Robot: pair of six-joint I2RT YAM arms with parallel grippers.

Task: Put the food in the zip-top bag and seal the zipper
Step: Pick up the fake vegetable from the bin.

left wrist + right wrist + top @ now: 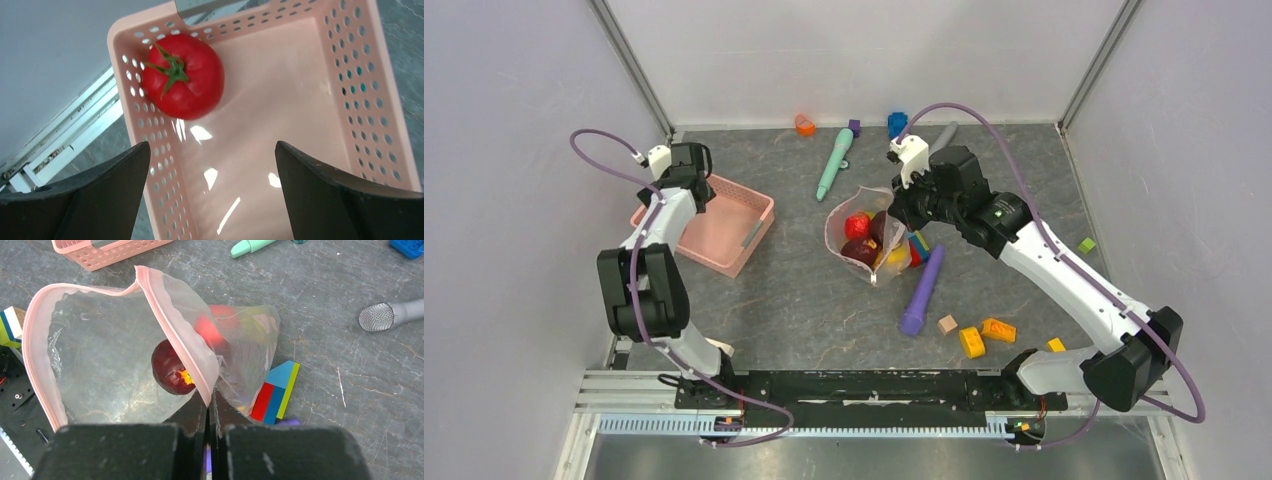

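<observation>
From above, the left hand (686, 172) is seen over the far corner of the pink basket (729, 235), at the left of the grey worktop (784, 300). The clear bag (842, 222) is found at the middle of the worktop, its mouth gaping, with red and maroon toy food (860, 238) lying inside it. The right hand (898, 212) is placed at the bag's right side. A purple stick (922, 290) lies just beside the bag, a teal stick (834, 165) lies beyond it, and yellow blocks (972, 342) are scattered nearer the arm bases.

In the left wrist view, the fingers of the left hand are spread wide apart and nothing is held between them. Below them a red toy tomato (182, 75) with a green stalk is seen in a corner of the basket, touching its perforated walls.

In the right wrist view, the fingers of the right hand are pressed fully together, and the bag's pink zipper strip (197, 357) is pinched between them, with the mouth held agape. A maroon piece (170, 371) and a red piece (215, 322) are seen through the plastic. A striped block (275, 390) lies just beside the bag, and a grey microphone (387, 316) lies well apart at the right.
</observation>
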